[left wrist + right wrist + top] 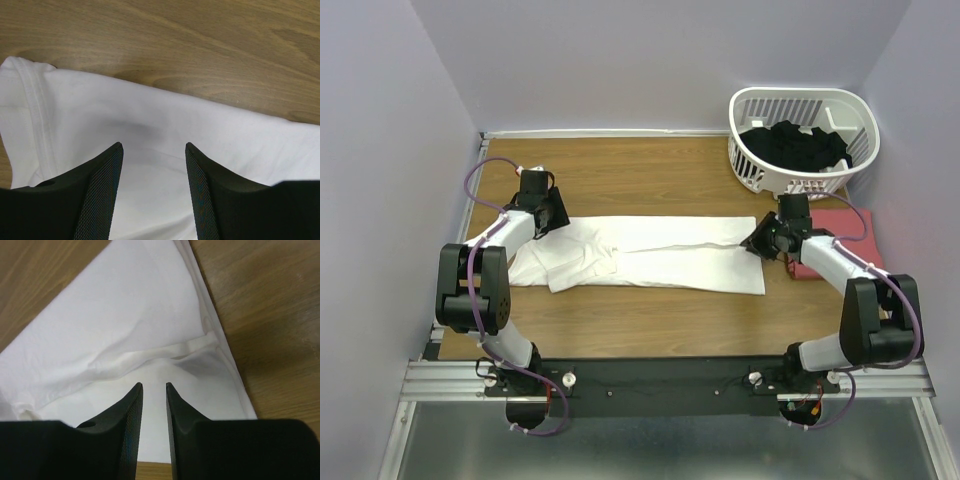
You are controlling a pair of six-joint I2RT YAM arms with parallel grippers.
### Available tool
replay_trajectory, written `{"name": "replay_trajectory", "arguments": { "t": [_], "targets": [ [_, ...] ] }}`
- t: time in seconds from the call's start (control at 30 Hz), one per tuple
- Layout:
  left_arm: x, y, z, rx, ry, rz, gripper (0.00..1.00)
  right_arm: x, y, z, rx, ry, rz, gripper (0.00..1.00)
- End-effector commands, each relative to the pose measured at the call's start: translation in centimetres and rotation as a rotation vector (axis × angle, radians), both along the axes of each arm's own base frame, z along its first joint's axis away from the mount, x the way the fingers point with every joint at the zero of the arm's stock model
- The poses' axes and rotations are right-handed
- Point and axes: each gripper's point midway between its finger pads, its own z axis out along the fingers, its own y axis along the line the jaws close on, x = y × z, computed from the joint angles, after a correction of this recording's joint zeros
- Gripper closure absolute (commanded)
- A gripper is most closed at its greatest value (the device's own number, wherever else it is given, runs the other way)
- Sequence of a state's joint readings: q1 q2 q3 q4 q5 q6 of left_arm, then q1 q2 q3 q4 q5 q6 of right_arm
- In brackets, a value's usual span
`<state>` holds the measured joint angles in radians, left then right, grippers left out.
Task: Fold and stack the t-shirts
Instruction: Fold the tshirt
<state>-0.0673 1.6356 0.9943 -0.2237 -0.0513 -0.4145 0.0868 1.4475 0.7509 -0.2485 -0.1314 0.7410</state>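
- Evidently light and limp, the white t-shirt (650, 255) lay flat on the desk (620, 170), stretched as a long band between both pincers.
- The left pincer (154, 147) stood well open and held nothing. Shirt cloth lay beneath and ahead of its tips, with a stitched hem (37, 115) off to its left.
- The right pincer (154, 385) was narrowed to a slit over the shirt's edge. Whether it nipped cloth, I could not tell.
- The salmon-red t-shirt (845, 220) lay just right of the right pincer.
- Such cloth would likely sag and wrinkle, so the hemmed corners looked the surest hold.
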Motion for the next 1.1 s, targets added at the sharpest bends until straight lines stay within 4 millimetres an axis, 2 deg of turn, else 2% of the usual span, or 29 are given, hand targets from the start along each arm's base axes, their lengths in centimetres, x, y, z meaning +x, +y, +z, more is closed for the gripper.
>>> {"name": "replay_trajectory", "arguments": {
  "t": [0.0,0.07,0.13,0.2,0.27,0.3,0.33,0.53,0.67,0.77,0.87,0.97,1.07],
  "targets": [
    [0.4,-0.4,0.9,-0.009,-0.022,-0.020,0.39,2.4,-0.9,3.5,-0.025,-0.133,0.002,0.68],
    [0.3,-0.3,0.9,-0.007,-0.022,-0.019,0.39,3.3,-0.5,4.0,0.008,-0.177,0.016,0.68],
    [0.4,-0.2,0.9,-0.002,-0.022,-0.017,0.39,3.7,-0.4,3.8,0.034,-0.190,0.015,0.68],
    [0.3,-0.2,0.8,0.000,-0.019,-0.015,0.39,4.2,0.0,3.1,0.078,-0.197,0.019,0.68],
    [0.3,-0.1,0.6,0.001,-0.015,-0.012,0.39,3.7,-0.4,1.5,0.122,-0.183,-0.012,0.68],
    [0.2,-0.1,0.4,0.004,-0.010,-0.010,0.39,4.2,-0.8,1.3,0.146,-0.210,-0.023,0.69],
    [0.2,-0.1,0.3,0.002,-0.009,-0.010,0.39,3.5,-1.5,0.0,0.164,-0.183,-0.053,0.69],
    [-0.1,-0.1,-1.3,0.001,0.039,-0.014,0.39,3.1,-3.1,-3.0,0.162,-0.154,-0.087,0.69],
    [-0.4,0.4,-2.1,0.029,0.066,0.006,0.38,2.3,-5.4,-5.1,0.140,-0.111,-0.154,0.69],
    [-0.6,0.2,-2.7,0.020,0.084,-0.003,0.38,2.1,-7.4,-5.8,0.123,-0.094,-0.214,0.70],
    [-0.5,-0.2,-2.8,-0.001,0.085,-0.013,0.38,2.3,-8.8,-5.6,0.096,-0.102,-0.237,0.70],
    [-0.2,-0.7,-2.2,-0.022,0.065,-0.029,0.38,3.1,-9.6,-4.1,0.048,-0.130,-0.206,0.70],
    [0.2,-0.7,-0.4,-0.015,0.012,-0.032,0.36,4.2,-8.7,-0.9,0.063,-0.200,-0.120,0.69]
  ]
}}
